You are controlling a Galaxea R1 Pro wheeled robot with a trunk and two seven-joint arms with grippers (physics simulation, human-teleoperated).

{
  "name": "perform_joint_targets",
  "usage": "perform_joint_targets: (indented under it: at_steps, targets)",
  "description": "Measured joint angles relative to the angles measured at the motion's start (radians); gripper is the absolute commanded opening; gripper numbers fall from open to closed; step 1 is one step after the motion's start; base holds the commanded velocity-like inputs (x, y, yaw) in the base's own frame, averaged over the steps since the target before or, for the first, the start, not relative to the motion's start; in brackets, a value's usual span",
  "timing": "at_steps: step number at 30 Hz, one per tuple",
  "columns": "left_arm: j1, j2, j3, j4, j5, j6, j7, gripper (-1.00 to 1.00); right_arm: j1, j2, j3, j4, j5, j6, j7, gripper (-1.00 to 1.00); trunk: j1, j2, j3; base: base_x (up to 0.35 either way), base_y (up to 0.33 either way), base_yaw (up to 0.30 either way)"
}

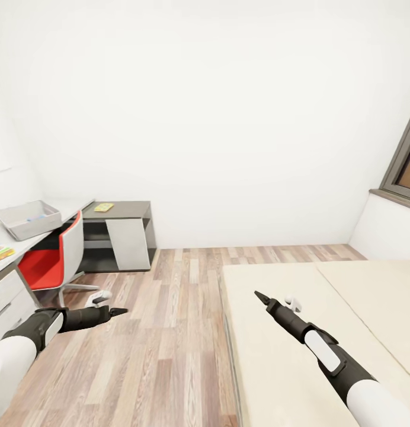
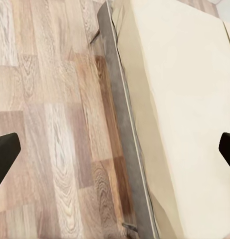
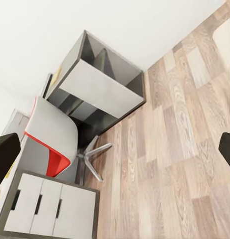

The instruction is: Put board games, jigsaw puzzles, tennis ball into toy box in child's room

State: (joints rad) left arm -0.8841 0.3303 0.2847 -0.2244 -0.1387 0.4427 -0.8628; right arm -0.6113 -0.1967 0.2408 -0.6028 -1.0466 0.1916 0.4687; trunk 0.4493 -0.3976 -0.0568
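- One toy box [image 1: 28, 218] sits on the table [image 1: 66, 209], with something colourful inside it.
- One colourful flat toy [image 1: 0, 253] lies at the table's near end.
- One red chair [image 1: 51, 261] stands at the table.
- One bed [image 1: 300, 332], bare.
- Two grippers: left gripper [image 1: 117, 311] and right gripper [image 1: 261, 296], both spread wide, empty.

Counted: two hands, left hand [image 1: 118, 311] and right hand [image 1: 260, 296]. One toy box [image 1: 28, 218] on one surface [image 1: 69, 207]. One red chair [image 1: 51, 258]. One dark cabinet [image 1: 123, 232] bearing one yellow flat item [image 1: 103, 207]. One bed [image 1: 300, 332] under right hand. One window [image 1: 406, 163].
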Motion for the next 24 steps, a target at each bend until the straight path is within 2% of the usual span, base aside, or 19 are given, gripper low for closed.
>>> perform_joint_targets:
  at_steps: [24]
  targets:
    - [0.001, 0.000, 0.000, 0.000, 0.000, 0.000, 0.000, 1.00, 0.000, 0.001, 0.000, 0.000, 0.000, -0.001, 0.000, 1.00, 0.000, 0.000, 0.000, 0.000, -0.213, 0.000]
